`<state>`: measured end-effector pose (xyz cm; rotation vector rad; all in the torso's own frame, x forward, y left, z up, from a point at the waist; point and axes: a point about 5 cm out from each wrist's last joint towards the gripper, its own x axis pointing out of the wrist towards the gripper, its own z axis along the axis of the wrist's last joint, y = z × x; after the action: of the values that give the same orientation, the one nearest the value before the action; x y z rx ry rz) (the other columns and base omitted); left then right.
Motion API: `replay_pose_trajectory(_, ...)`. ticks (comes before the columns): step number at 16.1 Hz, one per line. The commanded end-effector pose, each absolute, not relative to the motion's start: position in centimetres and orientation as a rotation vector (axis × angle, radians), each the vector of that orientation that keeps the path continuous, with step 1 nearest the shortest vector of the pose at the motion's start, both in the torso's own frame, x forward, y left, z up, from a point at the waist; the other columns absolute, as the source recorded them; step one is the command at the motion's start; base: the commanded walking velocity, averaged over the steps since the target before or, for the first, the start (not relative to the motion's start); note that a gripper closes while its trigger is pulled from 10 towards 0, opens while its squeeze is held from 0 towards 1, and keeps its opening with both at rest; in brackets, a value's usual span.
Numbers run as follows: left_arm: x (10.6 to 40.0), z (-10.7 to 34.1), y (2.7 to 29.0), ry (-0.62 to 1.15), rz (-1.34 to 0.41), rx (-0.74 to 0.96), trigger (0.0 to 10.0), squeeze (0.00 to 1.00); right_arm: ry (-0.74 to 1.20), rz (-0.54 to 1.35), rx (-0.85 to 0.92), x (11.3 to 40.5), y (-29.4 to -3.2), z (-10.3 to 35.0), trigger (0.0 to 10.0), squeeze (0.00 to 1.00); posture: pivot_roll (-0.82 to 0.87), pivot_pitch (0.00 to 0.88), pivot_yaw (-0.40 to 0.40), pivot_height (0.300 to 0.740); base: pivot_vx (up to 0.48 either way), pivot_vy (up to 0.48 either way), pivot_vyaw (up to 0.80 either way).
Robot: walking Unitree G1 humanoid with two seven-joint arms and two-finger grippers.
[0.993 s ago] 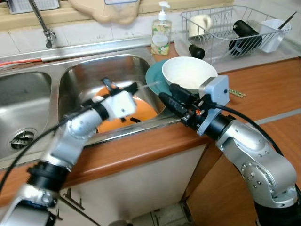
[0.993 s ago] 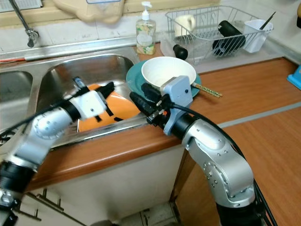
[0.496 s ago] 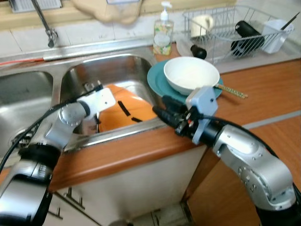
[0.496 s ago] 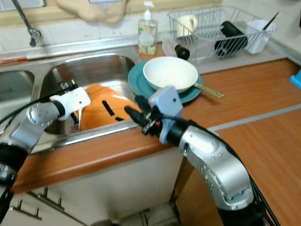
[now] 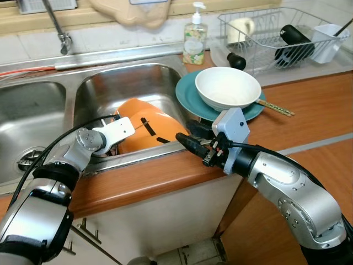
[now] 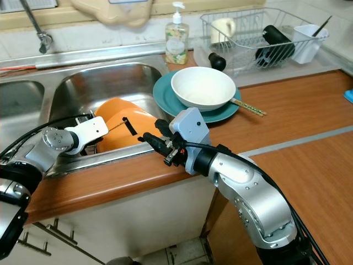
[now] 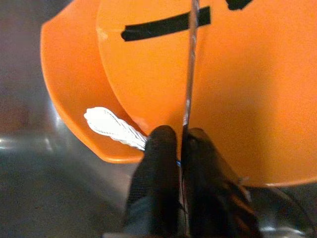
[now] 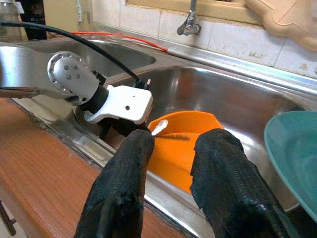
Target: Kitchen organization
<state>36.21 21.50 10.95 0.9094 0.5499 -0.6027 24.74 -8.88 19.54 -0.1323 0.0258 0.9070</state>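
The double sink (image 5: 138, 74) fills the upper left of the head views; its right basin holds one orange dish. The wire rack (image 5: 265, 27) at upper right holds one mug, one black bottle and one white cup. On the desk (image 5: 309, 105), one teal plate (image 5: 190, 99) carries one white bowl (image 5: 227, 88).

The left gripper (image 7: 179, 144) has its fingers closed on a thin metal utensil (image 7: 190, 64), its long axis pointing away across the dish. The right gripper (image 8: 171, 148) hovers at the basin edge, fingers apart, holding nothing.
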Motion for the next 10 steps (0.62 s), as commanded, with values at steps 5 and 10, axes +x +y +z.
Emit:
replay_pose_trajectory(5, 36.3, 10.9, 21.1, 0.564, -0.634, 0.892, 10.0, 1.00, 0.066, 0.925, -0.158, 24.6, -8.8, 18.9, 10.0, 0.00, -0.07, 0.000, 0.059, 0.740, 0.000, 0.000, 0.00)
replay_pose_trajectory(10, 36.8, 12.3, 21.2, 0.364, -0.536, 0.773, 10.0, 0.00, 0.011, 0.768, -0.155, 26.1, -9.9, 19.4, 10.0, 0.00, -0.06, 0.000, 0.053, 0.740, 0.000, 0.000, 0.00)
